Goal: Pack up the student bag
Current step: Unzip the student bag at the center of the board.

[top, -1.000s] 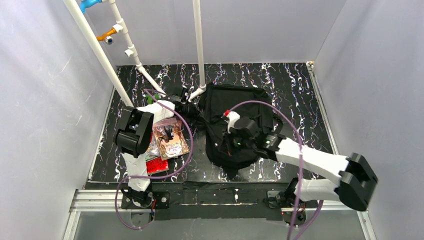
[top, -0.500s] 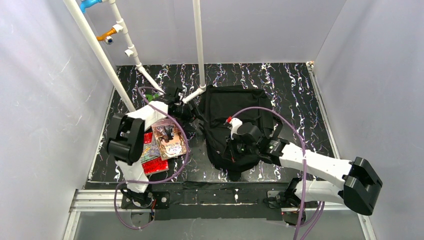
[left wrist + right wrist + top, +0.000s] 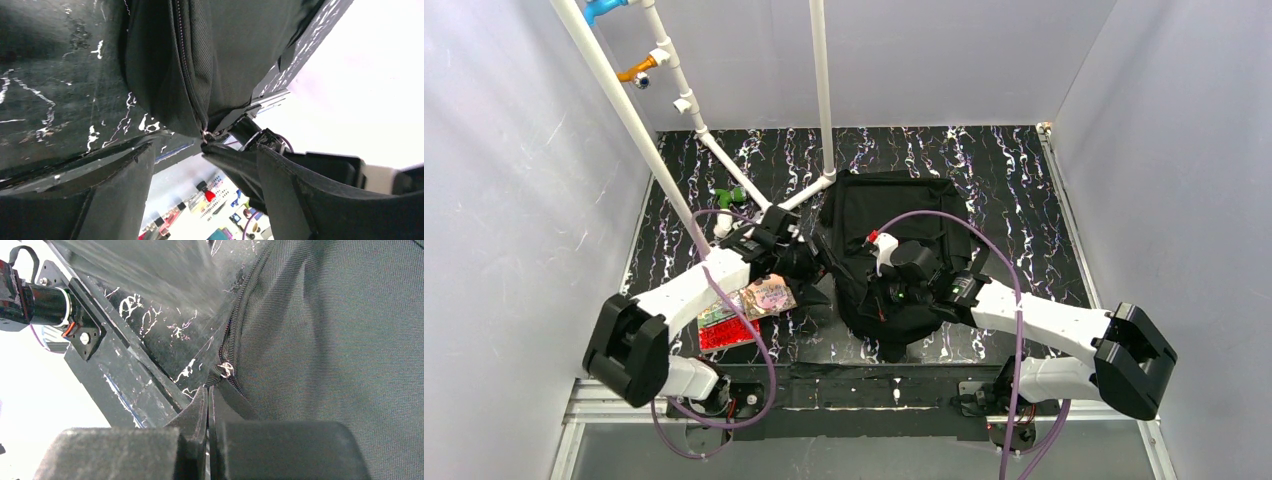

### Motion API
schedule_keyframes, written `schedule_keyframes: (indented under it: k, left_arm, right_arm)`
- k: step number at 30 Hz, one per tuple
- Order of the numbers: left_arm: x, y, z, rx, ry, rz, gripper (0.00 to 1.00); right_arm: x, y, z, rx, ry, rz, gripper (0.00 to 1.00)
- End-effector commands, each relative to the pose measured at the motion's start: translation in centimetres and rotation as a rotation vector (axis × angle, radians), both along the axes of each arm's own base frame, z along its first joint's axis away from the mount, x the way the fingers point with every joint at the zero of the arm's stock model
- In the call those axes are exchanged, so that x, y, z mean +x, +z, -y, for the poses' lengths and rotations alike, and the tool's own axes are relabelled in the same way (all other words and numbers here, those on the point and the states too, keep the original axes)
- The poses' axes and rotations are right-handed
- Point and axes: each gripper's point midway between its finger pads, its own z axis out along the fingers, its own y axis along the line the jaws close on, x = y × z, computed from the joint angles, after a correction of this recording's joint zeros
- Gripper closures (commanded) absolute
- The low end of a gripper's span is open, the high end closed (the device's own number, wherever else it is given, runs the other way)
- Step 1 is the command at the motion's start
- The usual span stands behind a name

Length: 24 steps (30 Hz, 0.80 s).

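The student bag (image 3: 894,215), a black backpack, lies flat in the middle of the table. In the left wrist view its zipper (image 3: 189,65) runs down to a metal pull (image 3: 206,134). My left gripper (image 3: 812,262) hangs open at the bag's left side, and nothing is gripped by its fingers (image 3: 115,190). My right gripper (image 3: 884,298) is over the bag's near part. Its jaws are pressed together (image 3: 208,389) right at the zipper pull (image 3: 226,369). From the left wrist view the right gripper (image 3: 235,165) meets the pull with its tips.
A stack of books (image 3: 746,303) lies left of the bag, partly under my left arm. White pipes (image 3: 724,160) slant across the back left, with a green object (image 3: 727,195) beside them. Grey walls close in three sides.
My left gripper has opened and let go at the bag's left edge. The left arm's elbow has swung toward the near left. The right gripper has stayed shut near the same spot.
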Motion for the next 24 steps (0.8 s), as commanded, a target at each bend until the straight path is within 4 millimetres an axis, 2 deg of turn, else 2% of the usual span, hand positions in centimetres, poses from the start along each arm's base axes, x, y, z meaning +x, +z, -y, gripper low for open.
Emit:
schedule_keyframes:
  k: [1,2,6,8,9,10,13,16,19,22,24]
  left_arm:
    - [1.1,-1.4,2.4,0.016,0.051,-0.065,0.3]
    - [1.5,-2.1,2.7,0.034,0.034,-0.065,0.33]
    - [3.0,-5.4,2.1,0.142,0.022,-0.061,0.62]
    - [3.5,-6.4,1.5,0.172,0.024,-0.057,0.81]
    - [3.8,-6.7,0.8,0.191,0.033,-0.051,0.96]
    - [4.1,-7.0,-0.1,0.212,0.044,-0.049,1.0]
    - [4.9,-7.2,-3.7,0.249,0.076,-0.028,1.0]
    - [5.3,-6.4,-7.1,0.266,0.09,0.023,1.0]
    - [4.9,-5.4,-7.9,0.273,0.008,0.063,1.0]
    - [4.2,-5.0,-7.8,0.259,-0.049,0.076,1.0]
    - [3.9,-4.7,-7.5,0.231,-0.071,0.096,1.0]
  right_arm:
    - [0.5,3.2,-1.5,0.08,0.031,0.055,0.99]
    - [0.5,3.3,-1.4,0.081,0.029,0.058,0.99]
    - [0.4,3.5,-0.7,0.078,0.014,0.069,0.99]
    - [0.7,3.4,-0.1,0.058,-0.009,0.084,0.99]
    - [1.0,2.9,0.7,0.015,-0.037,0.086,0.99]
    - [1.4,2.4,1.6,-0.027,-0.077,0.091,0.99]
    - [3.6,0.8,6.1,-0.181,-0.28,0.13,0.99]
    - [5.3,-0.8,11.3,-0.262,-0.475,0.079,0.99]
    - [6.0,-1.2,15.2,-0.245,-0.623,0.022,0.99]
    - [6.3,-0.4,16.8,-0.236,-0.697,0.039,0.99]
    - [6.8,0.6,16.0,-0.186,-0.658,0.086,0.99]
